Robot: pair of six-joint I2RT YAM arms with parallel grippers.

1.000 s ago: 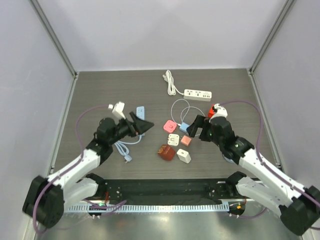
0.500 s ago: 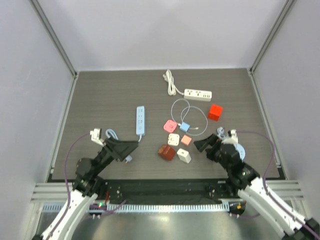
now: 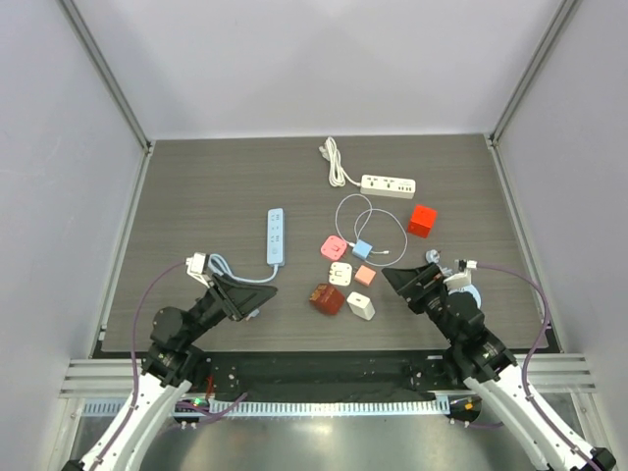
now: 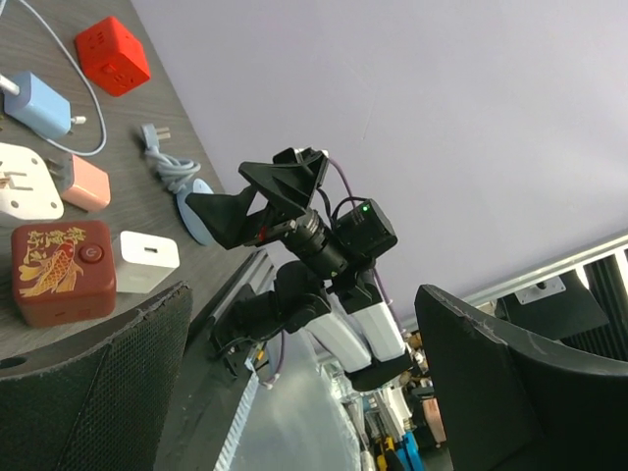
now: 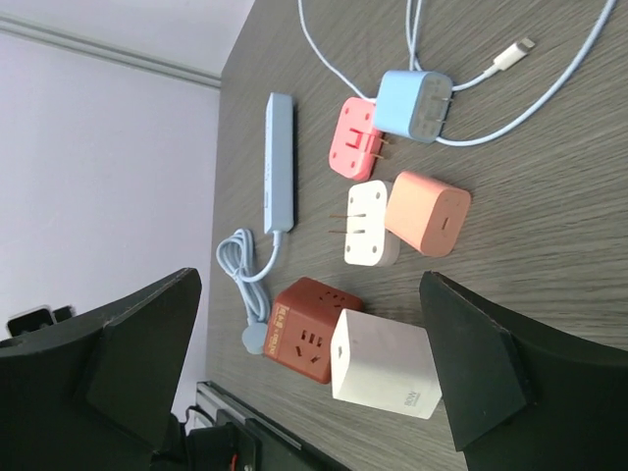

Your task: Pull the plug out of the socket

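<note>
hovering wide open and empty, left gripper point(image 3: 263, 297) and right gripper point(image 3: 397, 285) flank the loose plugs point(image 3: 361, 306) on the table point(image 3: 196, 186).

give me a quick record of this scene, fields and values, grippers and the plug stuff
left gripper: open, empty
right gripper: open, empty
dark red cube socket: mid-table, between the two grippers
white cube charger: close against that socket, on the right arm's side
plugged in: cannot tell
blue power strip: flat, left of the cluster, nothing plugged into it
</note>
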